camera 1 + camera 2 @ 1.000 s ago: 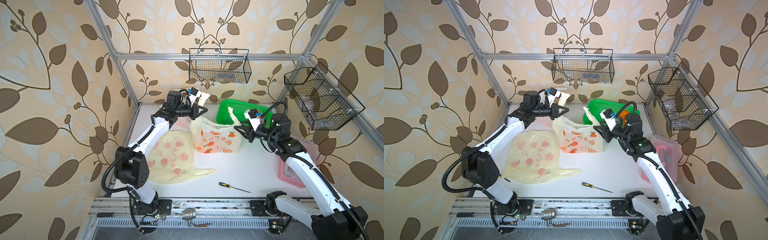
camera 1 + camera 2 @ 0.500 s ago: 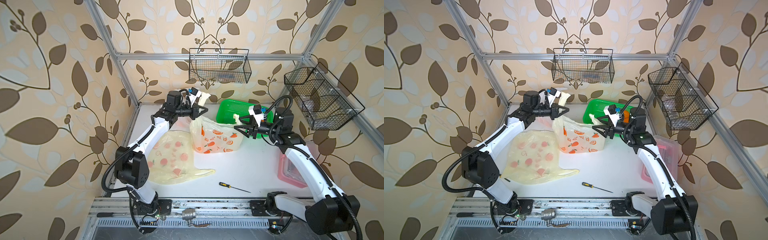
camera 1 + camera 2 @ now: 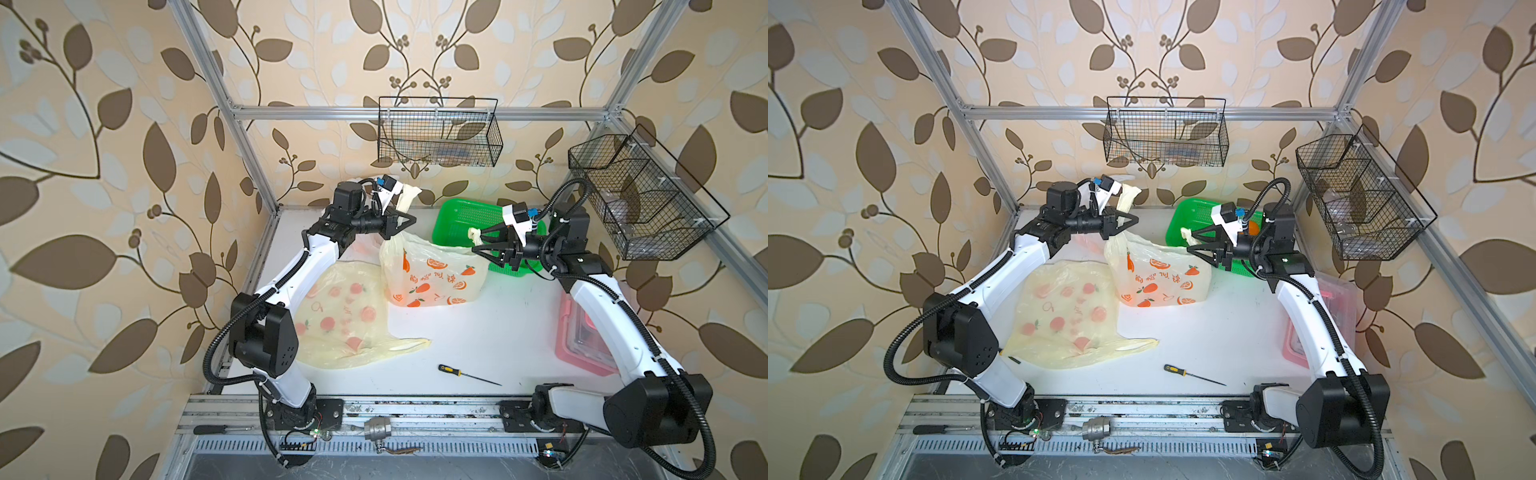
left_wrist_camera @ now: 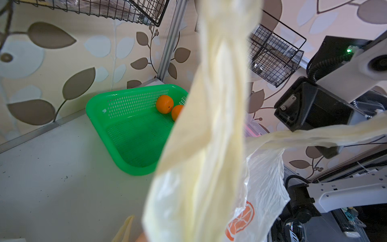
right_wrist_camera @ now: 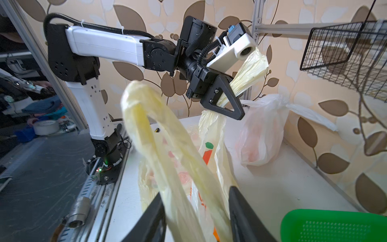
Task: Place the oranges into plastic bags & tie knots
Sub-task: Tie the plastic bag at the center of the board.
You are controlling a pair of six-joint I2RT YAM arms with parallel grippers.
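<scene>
Printed bag [image 3: 432,274]: one handle is clamped by the closed left end effector [image 3: 411,220]; the other is straddled lengthwise by the half-open right end effector [image 3: 477,243].

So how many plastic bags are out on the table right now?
3. A printed bag stands upright in the middle; a pale yellow bag lies flat beside it; a tied white bag sits farther back, mostly hidden from above. More could be hidden.
</scene>
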